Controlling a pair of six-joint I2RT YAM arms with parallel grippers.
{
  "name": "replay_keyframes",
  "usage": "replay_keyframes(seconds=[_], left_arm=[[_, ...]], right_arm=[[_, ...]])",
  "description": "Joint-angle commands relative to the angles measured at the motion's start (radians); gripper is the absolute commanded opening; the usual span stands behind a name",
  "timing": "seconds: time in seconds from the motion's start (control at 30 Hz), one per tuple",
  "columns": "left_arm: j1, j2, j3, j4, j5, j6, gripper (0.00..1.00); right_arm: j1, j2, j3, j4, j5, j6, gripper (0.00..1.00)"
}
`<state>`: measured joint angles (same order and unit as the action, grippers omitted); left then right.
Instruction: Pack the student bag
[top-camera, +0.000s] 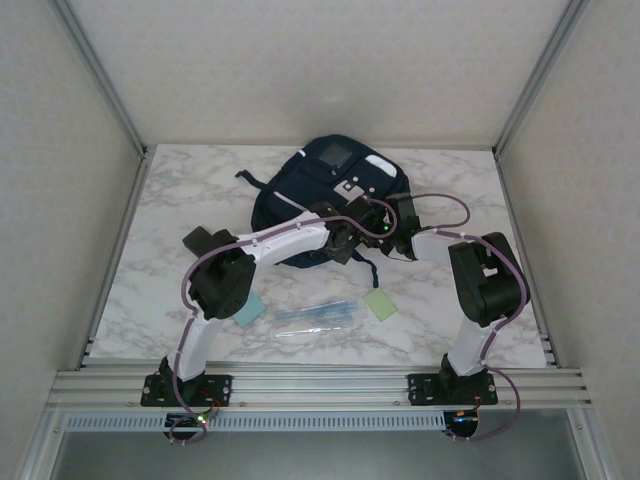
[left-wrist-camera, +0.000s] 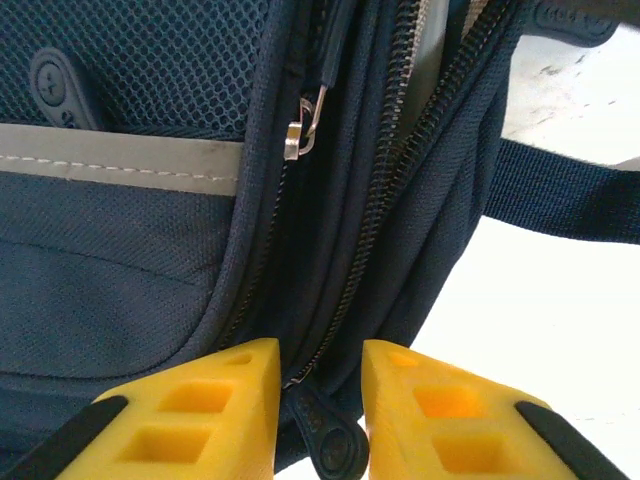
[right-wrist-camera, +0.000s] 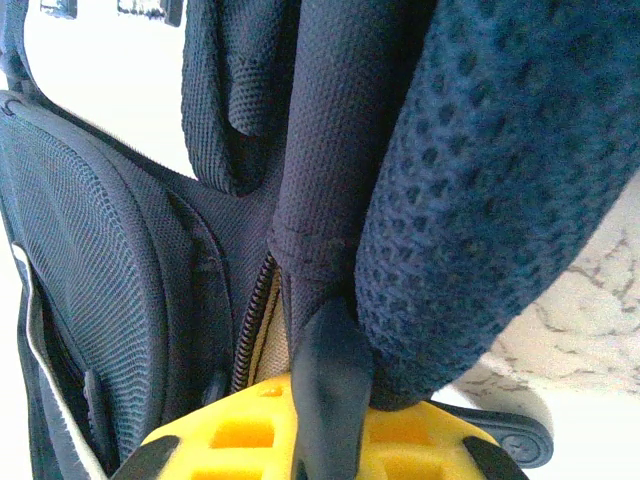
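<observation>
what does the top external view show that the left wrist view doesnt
Top external adds the white marble table, a pale green square card, a teal pad and a clear plastic packet. Left wrist adds a silver metal zipper clip and a black rubber zip pull lying between the left arm's yellow fingers. Both show the dark navy fabric backpack.

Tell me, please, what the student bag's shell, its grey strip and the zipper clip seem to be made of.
Student bag: matte woven fabric, probably synthetic, judging by its fine weave grain. Grey strip: smooth, faintly shiny tape, possibly reflective, with a stitched seam. Zipper clip: bright metal, since it glints.
</observation>
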<state>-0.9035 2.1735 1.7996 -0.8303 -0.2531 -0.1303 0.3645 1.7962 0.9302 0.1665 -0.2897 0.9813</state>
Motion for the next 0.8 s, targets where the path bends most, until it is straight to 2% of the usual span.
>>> replay_keyframes(seconds=[0.0, 0.1, 0.23, 0.3, 0.4, 0.43, 0.57, 0.77], left_arm=[[0.000, 0.016, -0.010, -0.013, -0.032, 0.013, 0.25], [0.003, 0.010, -0.025, -0.014, -0.041, 0.011, 0.24], [0.012, 0.000, -0.043, -0.009, -0.046, 0.002, 0.08], [0.018, -0.007, -0.047, -0.011, -0.060, -0.011, 0.06], [0.036, -0.028, -0.067, -0.014, -0.086, -0.057, 0.07], [0.045, -0.036, -0.076, -0.013, -0.089, -0.079, 0.12], [0.085, -0.067, -0.127, 0.004, -0.037, -0.153, 0.17], [0.087, -0.058, -0.153, 0.005, 0.007, -0.201, 0.19]], right_arm=[[0.014, 0.001, 0.030, 0.010, -0.041, -0.017, 0.00], [0.015, 0.002, 0.032, 0.008, -0.040, -0.018, 0.00], [0.014, 0.004, 0.032, 0.009, -0.038, -0.018, 0.00], [0.013, 0.004, 0.030, 0.008, -0.036, -0.017, 0.00], [0.014, 0.003, 0.029, 0.008, -0.031, -0.015, 0.00], [0.014, 0.003, 0.027, 0.007, -0.029, -0.013, 0.00], [0.014, 0.006, 0.027, 0.012, -0.029, -0.010, 0.00], [0.014, 0.001, 0.029, 0.009, -0.028, -0.009, 0.00]])
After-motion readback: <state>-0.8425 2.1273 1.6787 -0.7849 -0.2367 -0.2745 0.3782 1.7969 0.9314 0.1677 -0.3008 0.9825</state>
